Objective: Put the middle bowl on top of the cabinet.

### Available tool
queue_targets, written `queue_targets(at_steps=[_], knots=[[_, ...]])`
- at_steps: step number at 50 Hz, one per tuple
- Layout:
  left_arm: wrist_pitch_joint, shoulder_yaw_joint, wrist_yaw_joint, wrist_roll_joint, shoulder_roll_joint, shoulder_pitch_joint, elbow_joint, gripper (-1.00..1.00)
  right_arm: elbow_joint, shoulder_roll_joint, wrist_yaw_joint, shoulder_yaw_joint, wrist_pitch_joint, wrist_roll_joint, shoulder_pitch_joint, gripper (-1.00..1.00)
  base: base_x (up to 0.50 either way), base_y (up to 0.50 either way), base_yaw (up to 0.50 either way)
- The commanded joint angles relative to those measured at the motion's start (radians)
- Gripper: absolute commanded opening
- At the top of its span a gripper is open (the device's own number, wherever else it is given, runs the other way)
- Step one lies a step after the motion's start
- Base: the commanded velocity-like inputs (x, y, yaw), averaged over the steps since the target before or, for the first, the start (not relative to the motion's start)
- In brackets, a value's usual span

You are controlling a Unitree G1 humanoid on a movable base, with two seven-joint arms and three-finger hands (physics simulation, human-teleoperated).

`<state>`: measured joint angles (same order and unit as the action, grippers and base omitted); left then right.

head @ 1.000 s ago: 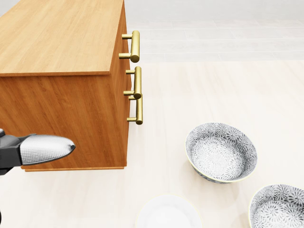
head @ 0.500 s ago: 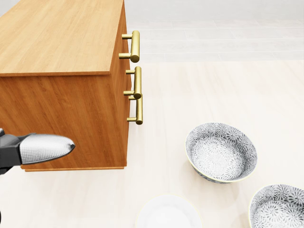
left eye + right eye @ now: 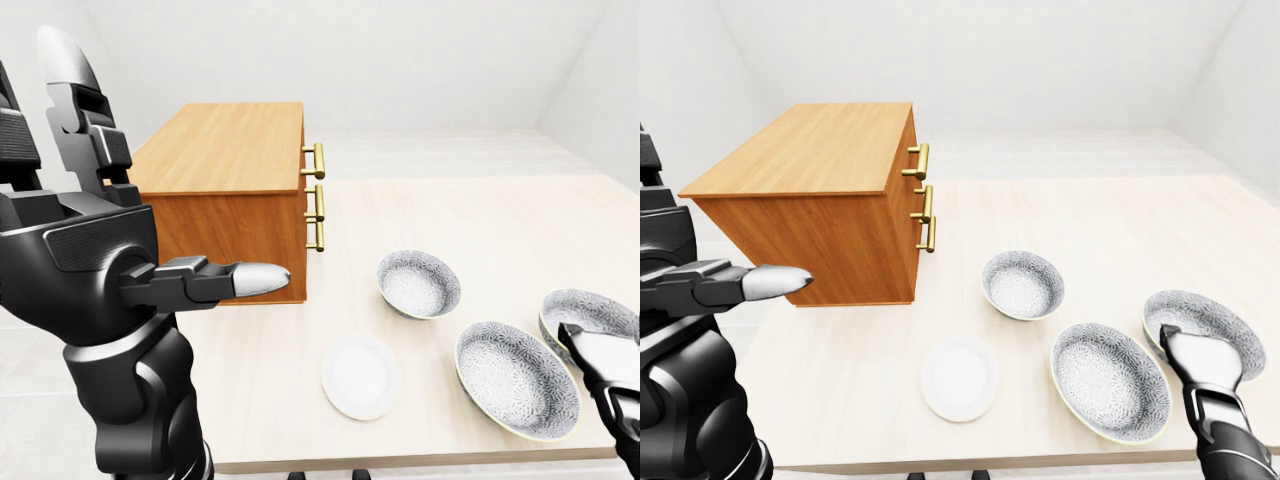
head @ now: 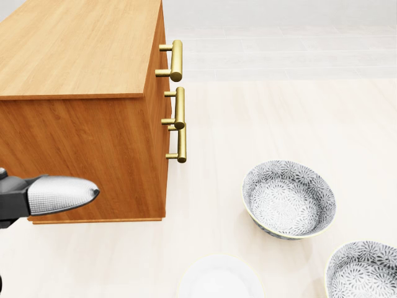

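Note:
Three grey patterned bowls lie on the pale table (image 3: pixel 1100 215) in the right-eye view: a small one (image 3: pixel 1023 284) to the left, a wide middle one (image 3: pixel 1110 380) lower down, and a third (image 3: pixel 1203 325) at the right. To their left stands the wooden cabinet (image 3: pixel 810 150), its flat top bare. My left hand (image 3: pixel 120 215) is raised close to the camera at the left, open, with fingers spread and one white-tipped finger (image 4: pixel 59 194) level before the cabinet's side. It holds nothing. My right hand (image 3: pixel 1200 365) shows only at the bottom right, over the third bowl's near rim.
A small white plate (image 3: pixel 959 377) lies on the table left of the middle bowl. Three brass handles (image 3: pixel 923 160) stick out of the cabinet's right face toward the bowls. The table's near edge runs along the bottom of the eye views. White walls stand behind.

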<state>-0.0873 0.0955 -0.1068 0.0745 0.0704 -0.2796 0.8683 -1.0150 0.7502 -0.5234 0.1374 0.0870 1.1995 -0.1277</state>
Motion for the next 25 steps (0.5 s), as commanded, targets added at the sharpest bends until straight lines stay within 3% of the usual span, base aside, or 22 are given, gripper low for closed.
queue_targets(at_steps=[1,17,25], knots=[[0.0,-0.001,0.0,-0.001,-0.002,-0.001,0.0,1.0,-0.301,-0.011,0.0,-0.102,0.0,-0.076,0.01,-1.0,0.0,0.0,0.0],[0.0,0.002,0.001,0.001,-0.001,-0.003,-0.003,1.0,-0.258,0.033,0.0,-0.093,0.0,-0.144,0.045,-1.0,0.0,0.0,0.0],[0.0,0.001,0.002,0.001,-0.002,-0.001,-0.004,1.0,-0.146,0.098,0.0,-0.018,0.0,-0.194,0.106,-1.0,0.0,0.0,0.0]])
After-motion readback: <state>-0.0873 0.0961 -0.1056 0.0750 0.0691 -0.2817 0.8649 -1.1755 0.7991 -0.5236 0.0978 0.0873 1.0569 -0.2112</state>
